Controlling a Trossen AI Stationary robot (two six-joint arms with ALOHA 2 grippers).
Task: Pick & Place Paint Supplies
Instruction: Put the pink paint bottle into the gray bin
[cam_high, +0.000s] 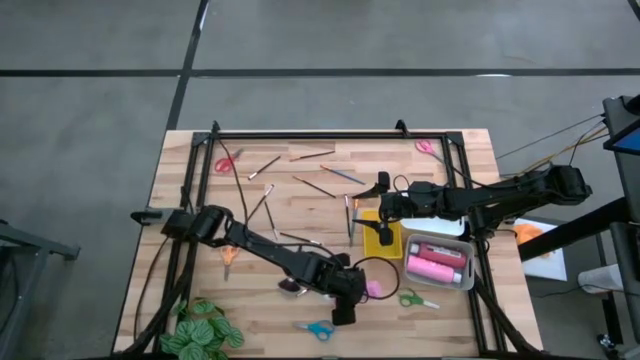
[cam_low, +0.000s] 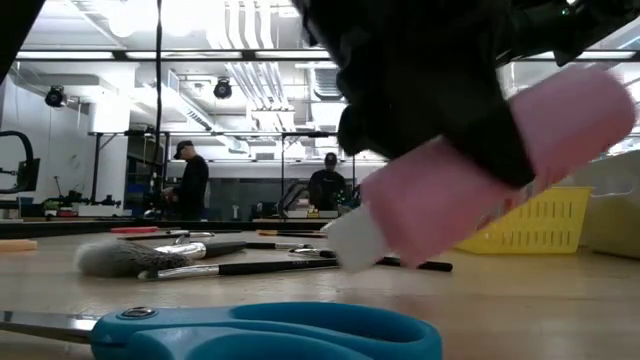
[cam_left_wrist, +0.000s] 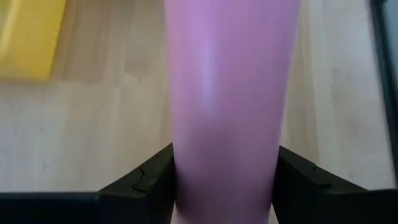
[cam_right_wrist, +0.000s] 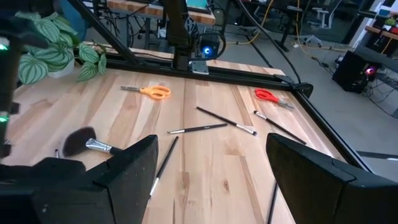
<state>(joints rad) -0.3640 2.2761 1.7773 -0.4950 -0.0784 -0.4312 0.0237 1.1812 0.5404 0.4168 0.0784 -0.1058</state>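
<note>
Clamped in the left gripper (cam_high: 360, 290), pink paint bottle (cam_low: 480, 170) raised and tilted, near the yellow tray (cam_high: 382, 240). Above that tray, right gripper (cam_high: 383, 190) spread wide, holding nothing.

A grey concrete floor (cam_high: 330, 40) surrounds the wooden table (cam_high: 300, 200), with ceiling strip lights (cam_low: 90, 55) overhead.

You see a smooth, softly glossy pink bottle (cam_left_wrist: 227, 106) over the pale, matt wood-grain table (cam_left_wrist: 81, 137); scissors (cam_low: 270, 335) with shiny blue plastic handles.
</note>
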